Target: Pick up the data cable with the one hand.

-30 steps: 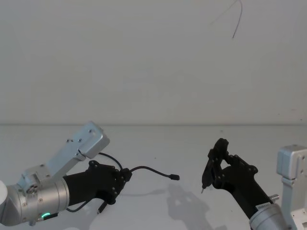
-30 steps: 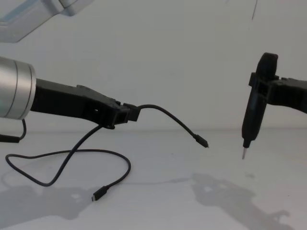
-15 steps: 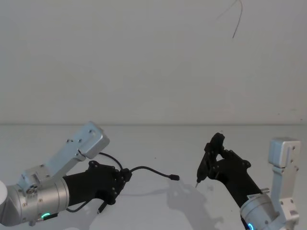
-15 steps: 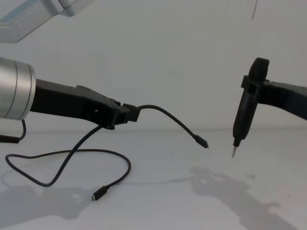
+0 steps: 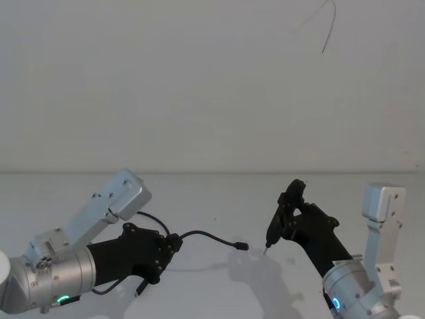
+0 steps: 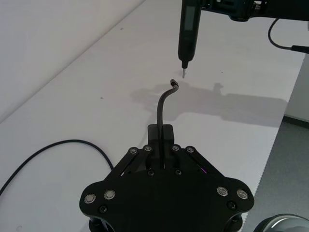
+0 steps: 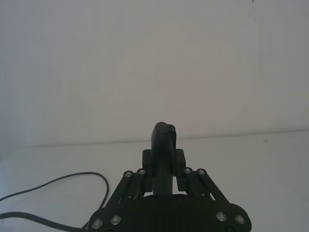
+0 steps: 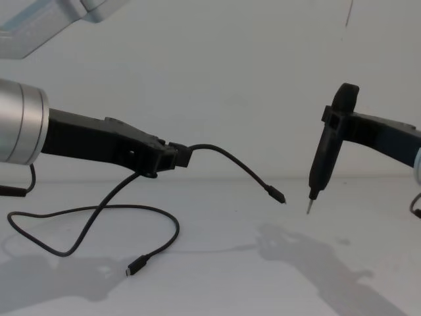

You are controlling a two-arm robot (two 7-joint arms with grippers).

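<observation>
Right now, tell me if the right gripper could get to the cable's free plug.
Probably yes: the right gripper is shut on the pointed tool, whose tip hangs beside the data cable plug with open air between.

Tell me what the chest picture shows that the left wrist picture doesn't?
Only the chest view shows the cable looping down onto the table, its far plug lying flat. Only the left wrist view shows the left claw from behind, shut on the cable running straight between its fingers. Both show the cable's free end sticking out in the air, with the pointed tool in the right claw close to it, tip down.
</observation>
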